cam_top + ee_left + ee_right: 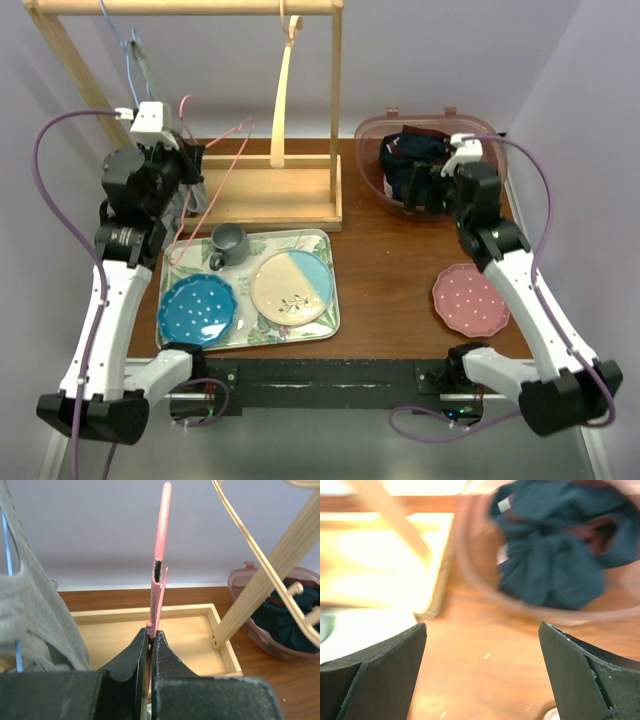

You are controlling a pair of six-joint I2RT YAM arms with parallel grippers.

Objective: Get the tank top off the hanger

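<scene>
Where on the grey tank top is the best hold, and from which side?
Probably the slack body fabric of the grey tank top, clear of the blue hanger, from the wooden base side: those folds hang free there. The left claw is shut on the pink hanger.

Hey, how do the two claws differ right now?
The left claw is shut on the pink hanger; the right claw is open and empty. The left claw sits by the wooden rack; the right claw hangs over the table near the basket of dark clothes. Both have black fingers.
</scene>
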